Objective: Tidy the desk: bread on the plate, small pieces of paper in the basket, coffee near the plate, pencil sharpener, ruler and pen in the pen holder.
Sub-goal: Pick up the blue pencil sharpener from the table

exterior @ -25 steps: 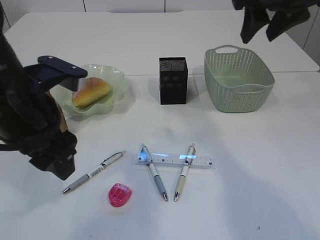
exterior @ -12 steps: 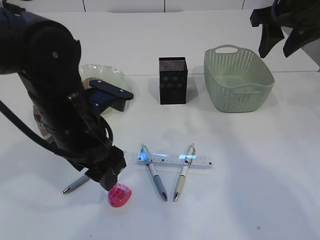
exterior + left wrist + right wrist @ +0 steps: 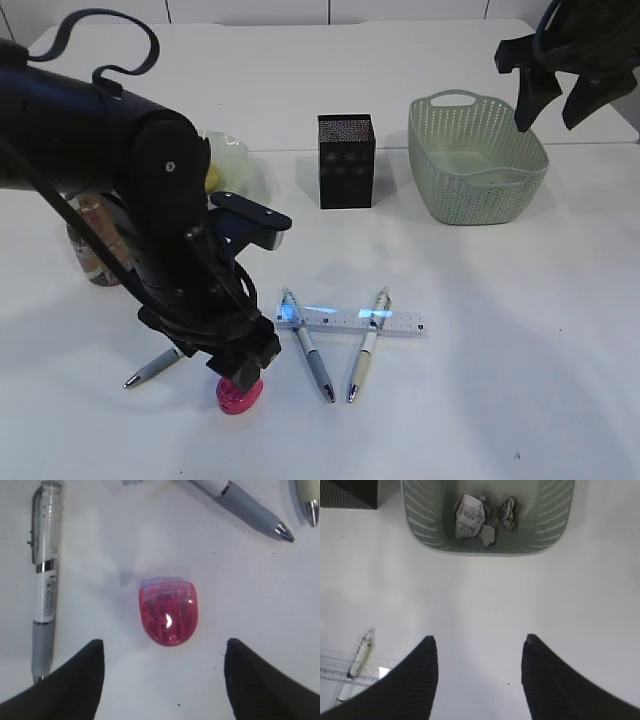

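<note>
My left gripper (image 3: pixel 163 652) hangs open just over the pink pencil sharpener (image 3: pixel 168 611), whose lower edge lies level with the fingertips (image 3: pixel 238 398). A white pen (image 3: pixel 45 580) lies to its left. Two more pens (image 3: pixel 308 345) (image 3: pixel 368 345) cross the clear ruler (image 3: pixel 350 321). The black pen holder (image 3: pixel 346 160) stands behind them. The small pieces of paper (image 3: pixel 470 515) lie in the green basket (image 3: pixel 485 551). My right gripper (image 3: pixel 479 642) is open and empty, high near the basket (image 3: pixel 475 165). My left arm hides the bread and most of the plate (image 3: pixel 230 157). The coffee (image 3: pixel 95 250) shows partly.
A third pen (image 3: pixel 150 368) lies left of the sharpener, under my left arm. The left arm's bulk fills the left half of the desk (image 3: pixel 500 350). Bare tabletop lies to the right of the pens and in front of the basket.
My left arm has swung from the far left toward the middle and come down over the sharpener, now covering the bread and plate. The right gripper has shifted slightly.
</note>
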Controlling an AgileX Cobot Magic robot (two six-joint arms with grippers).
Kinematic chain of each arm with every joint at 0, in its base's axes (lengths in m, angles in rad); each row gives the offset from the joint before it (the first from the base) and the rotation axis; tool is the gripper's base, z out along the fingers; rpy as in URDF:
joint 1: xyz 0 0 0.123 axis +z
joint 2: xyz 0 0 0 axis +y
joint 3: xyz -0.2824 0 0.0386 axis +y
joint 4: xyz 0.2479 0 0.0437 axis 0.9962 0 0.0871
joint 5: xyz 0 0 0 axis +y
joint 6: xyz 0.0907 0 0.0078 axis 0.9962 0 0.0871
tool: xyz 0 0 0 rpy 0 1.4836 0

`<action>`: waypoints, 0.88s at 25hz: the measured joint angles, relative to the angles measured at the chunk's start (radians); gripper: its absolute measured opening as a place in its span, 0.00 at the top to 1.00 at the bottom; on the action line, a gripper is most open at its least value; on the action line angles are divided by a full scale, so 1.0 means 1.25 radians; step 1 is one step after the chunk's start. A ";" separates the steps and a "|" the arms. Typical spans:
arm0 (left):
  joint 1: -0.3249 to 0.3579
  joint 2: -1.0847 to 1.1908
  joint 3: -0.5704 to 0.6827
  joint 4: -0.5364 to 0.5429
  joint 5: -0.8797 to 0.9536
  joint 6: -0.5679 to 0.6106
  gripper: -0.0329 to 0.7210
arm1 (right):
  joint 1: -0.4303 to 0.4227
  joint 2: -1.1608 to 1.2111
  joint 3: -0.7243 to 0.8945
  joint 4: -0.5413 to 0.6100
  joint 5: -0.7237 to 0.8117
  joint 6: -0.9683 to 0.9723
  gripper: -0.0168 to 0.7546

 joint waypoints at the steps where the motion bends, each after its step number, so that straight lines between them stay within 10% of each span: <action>1: 0.000 0.009 0.000 0.000 -0.006 0.000 0.26 | 0.000 0.000 0.000 0.000 0.000 0.000 0.43; 22: 0.000 0.094 -0.010 0.000 -0.067 0.000 0.25 | 0.000 0.001 0.000 -0.013 0.000 0.000 0.43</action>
